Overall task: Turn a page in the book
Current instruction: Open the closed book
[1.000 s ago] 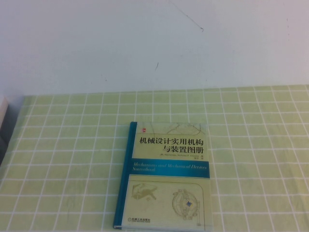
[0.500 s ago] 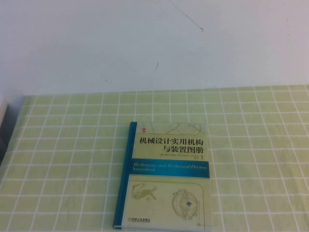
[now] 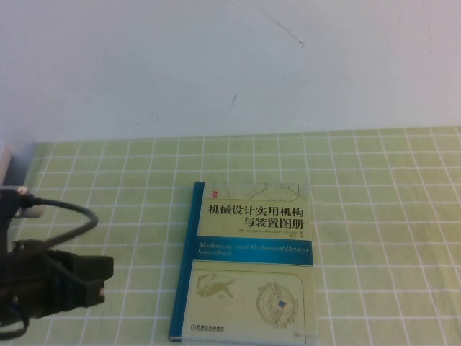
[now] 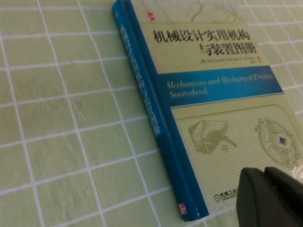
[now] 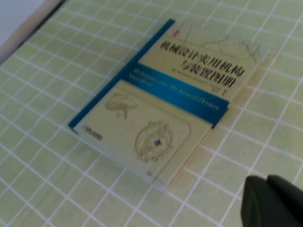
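The book lies closed on the green checked cloth, blue spine to the left, pale cover with black title facing up. It also shows in the left wrist view and the right wrist view. The page is hidden under the closed cover. My left gripper hovers left of the book, apart from it; in its wrist view the left gripper is shut and empty over the cover's near corner. My right gripper is shut and empty over the cloth beside the book's open edge; it is out of the high view.
The green checked cloth covers the table up to a white wall at the back. A grey cable loops from my left arm. A pale object sits at the far left edge.
My left arm has come into the high view from the lower left, toward the book. The book has not moved.
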Action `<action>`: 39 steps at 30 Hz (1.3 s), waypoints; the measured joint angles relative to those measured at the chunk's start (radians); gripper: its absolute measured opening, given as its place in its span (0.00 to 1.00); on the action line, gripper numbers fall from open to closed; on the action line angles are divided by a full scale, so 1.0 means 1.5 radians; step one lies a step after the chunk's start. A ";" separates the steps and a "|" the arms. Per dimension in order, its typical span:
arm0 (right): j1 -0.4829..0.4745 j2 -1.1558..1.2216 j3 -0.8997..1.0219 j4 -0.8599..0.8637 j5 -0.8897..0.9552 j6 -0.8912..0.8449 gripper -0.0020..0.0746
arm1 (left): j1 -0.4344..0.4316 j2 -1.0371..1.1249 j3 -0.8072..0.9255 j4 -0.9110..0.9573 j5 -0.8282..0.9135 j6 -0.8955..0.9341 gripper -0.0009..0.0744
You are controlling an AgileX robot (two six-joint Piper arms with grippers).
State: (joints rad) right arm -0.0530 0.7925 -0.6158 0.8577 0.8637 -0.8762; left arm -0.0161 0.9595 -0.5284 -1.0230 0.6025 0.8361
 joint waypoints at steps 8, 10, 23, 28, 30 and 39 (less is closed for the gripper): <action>0.050 0.199 0.000 0.031 -0.055 -0.068 0.02 | -0.089 0.167 -0.050 -0.007 -0.115 0.023 0.01; 0.085 0.235 -0.002 0.034 -0.085 -0.068 0.02 | -0.138 0.193 -0.052 0.013 -0.176 0.023 0.01; 0.276 0.502 -0.054 0.215 -0.195 -0.055 0.38 | -0.239 0.402 -0.058 0.008 -0.402 0.005 0.01; 0.279 0.566 -0.096 0.239 -0.202 -0.069 0.59 | -0.239 0.445 -0.058 0.001 -0.378 0.005 0.01; 0.279 0.582 -0.105 0.242 -0.213 -0.070 0.61 | -0.239 0.450 -0.059 0.001 -0.363 0.005 0.01; 0.273 0.605 -0.114 0.270 -0.252 -0.051 0.63 | -0.240 0.454 -0.089 -0.015 -0.323 0.005 0.01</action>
State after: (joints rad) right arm 0.3560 1.7005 -0.7863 1.2623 0.4863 -0.9521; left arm -0.3760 1.6408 -0.6614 -1.0462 0.1187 0.8437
